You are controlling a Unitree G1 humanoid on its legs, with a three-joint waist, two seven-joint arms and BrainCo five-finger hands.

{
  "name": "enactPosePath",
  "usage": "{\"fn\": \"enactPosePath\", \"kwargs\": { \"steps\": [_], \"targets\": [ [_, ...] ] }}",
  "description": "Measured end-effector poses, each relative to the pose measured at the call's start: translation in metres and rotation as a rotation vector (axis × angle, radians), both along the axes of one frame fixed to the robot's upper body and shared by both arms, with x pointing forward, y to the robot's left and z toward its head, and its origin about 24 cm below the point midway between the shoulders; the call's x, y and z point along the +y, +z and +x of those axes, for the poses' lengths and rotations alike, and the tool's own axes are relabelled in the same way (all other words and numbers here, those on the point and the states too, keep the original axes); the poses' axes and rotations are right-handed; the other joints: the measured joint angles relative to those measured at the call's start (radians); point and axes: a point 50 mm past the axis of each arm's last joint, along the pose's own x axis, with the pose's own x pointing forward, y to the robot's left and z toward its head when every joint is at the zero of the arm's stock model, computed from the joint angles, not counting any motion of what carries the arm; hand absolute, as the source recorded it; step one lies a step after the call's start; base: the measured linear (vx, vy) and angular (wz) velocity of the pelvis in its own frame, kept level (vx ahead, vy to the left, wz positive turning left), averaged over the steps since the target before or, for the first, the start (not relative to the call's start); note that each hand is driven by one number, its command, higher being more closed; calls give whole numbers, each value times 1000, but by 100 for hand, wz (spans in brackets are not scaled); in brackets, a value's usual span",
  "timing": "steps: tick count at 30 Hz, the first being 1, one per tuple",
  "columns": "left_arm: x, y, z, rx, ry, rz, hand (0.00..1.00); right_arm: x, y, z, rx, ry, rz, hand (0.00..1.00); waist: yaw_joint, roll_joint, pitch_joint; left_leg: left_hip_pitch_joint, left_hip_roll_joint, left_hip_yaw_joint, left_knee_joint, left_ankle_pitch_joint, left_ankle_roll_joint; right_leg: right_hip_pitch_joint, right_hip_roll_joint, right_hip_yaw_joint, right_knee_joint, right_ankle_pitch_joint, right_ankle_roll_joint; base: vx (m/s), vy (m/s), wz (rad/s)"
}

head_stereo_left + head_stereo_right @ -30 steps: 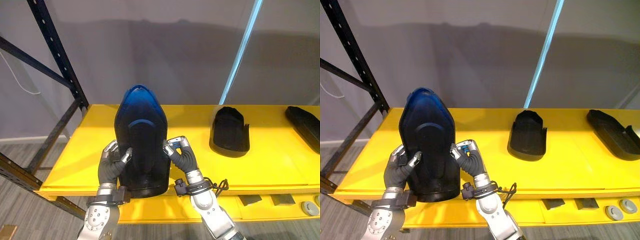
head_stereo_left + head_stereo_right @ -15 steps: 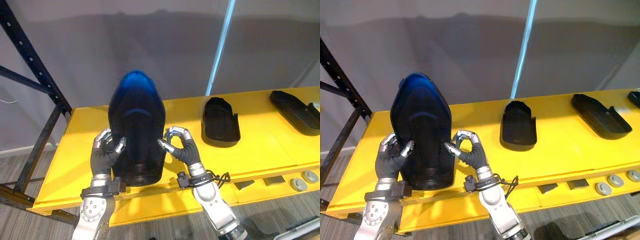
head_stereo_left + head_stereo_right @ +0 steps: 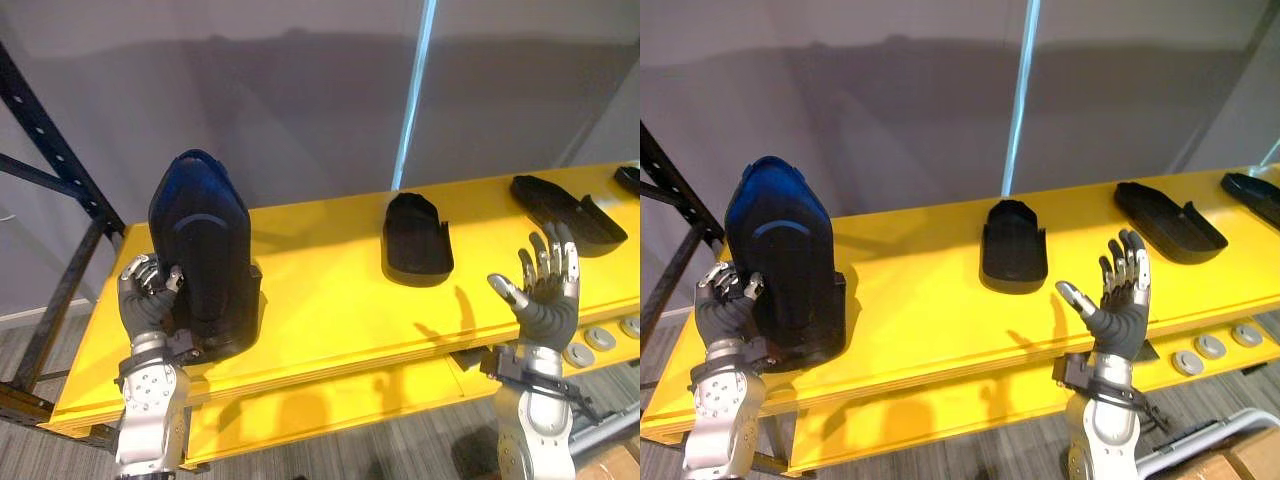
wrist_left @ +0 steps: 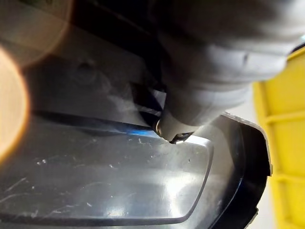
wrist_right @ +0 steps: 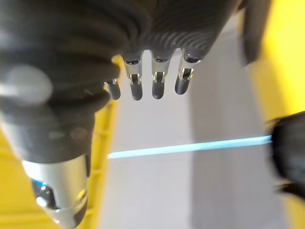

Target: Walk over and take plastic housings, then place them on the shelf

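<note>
A large dark plastic housing (image 3: 200,255) with a blue sheen stands upright on the left part of the yellow shelf (image 3: 330,300). My left hand (image 3: 145,300) is at its left edge, fingers curled against the shell. The left wrist view shows the glossy housing (image 4: 119,181) right behind the thumb. My right hand (image 3: 545,290) is raised well to the right, in front of the shelf's front edge, open with fingers (image 5: 157,81) straight and spread, holding nothing.
A smaller black housing (image 3: 417,238) lies mid-shelf, a long one (image 3: 560,208) further right, another (image 3: 1255,195) at the far right end. A black rack upright (image 3: 50,150) stands left. A light blue pole (image 3: 415,90) rises behind. Grey discs (image 3: 1210,348) lie below.
My right hand has let go of the large housing, opened and swung away to the right. The left hand stays on the housing. The camera has shifted rightward.
</note>
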Motion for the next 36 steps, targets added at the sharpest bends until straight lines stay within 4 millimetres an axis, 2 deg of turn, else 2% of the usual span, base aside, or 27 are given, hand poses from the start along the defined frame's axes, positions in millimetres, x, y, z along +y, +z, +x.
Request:
{"fn": "enactPosePath", "kwargs": {
  "steps": [4, 9, 13, 15, 16, 25, 31, 33, 35, 36],
  "targets": [
    [34, 24, 32, 25, 21, -22, 100, 7, -15, -8, 71, 54, -5, 0, -23, 3, 45, -40, 11, 29, 4, 14, 8, -58, 7, 32, 16, 10, 7, -9, -6, -25],
    [56, 52, 56, 88, 7, 32, 100, 18, -22, -10, 101, 128, -2, 0, -26, -1, 111, -68, 19, 64, 5, 17, 9, -121, 10, 72, 48, 12, 7, 5, -4, -22],
    [71, 57, 63, 176, 28, 73, 100, 25, -23, -9, 104, 163, -1, 0, -31, -2, 143, -73, 24, 75, 5, 16, 8, -137, 13, 90, 52, 11, 7, 22, -11, -16],
    [76, 56, 65, 226, 29, 104, 100, 25, -23, -9, 104, 165, -2, 0, -24, -2, 155, -77, 29, 91, 5, 14, 5, -155, 17, 109, 61, 10, 7, 17, -11, -19],
    [79, 53, 65, 252, 31, 102, 0, 26, -23, -9, 105, 168, -3, 0, -23, -2, 160, -77, 30, 95, 5, 14, 5, -159, 18, 111, 67, 8, 7, 15, -9, -14],
    [93, 65, 65, 351, 104, 291, 0, 33, -30, -13, 134, 226, -11, 0, -27, -8, 175, -80, 38, 108, 5, 15, -3, -190, 22, 132, 108, -4, 1, 13, -4, -6],
    [95, 68, 66, 358, 143, 282, 0, 43, -32, -14, 143, 269, -5, 0, -30, -17, 181, -72, 39, 115, 5, 15, -3, -189, 22, 138, 115, -4, 1, 8, -1, -2],
    [93, 70, 67, 351, 144, 274, 0, 44, -32, -14, 142, 273, -12, 0, -31, -19, 183, -69, 37, 115, 5, 16, -2, -186, 21, 137, 115, -4, 1, 8, -1, 2],
    [77, 79, 72, 299, 99, 275, 0, 47, -32, -14, 144, 287, -9, 0, -28, -23, 186, -60, 36, 106, 5, 18, 0, -172, 22, 129, 113, -4, 1, 23, -4, 11],
    [58, 92, 75, 196, 34, 246, 0, 51, -32, -13, 142, 306, -17, 100, -21, -27, 188, -55, 33, 100, 5, 18, 0, -161, 21, 123, 111, -4, 1, 22, -2, 18]
  ]
}}
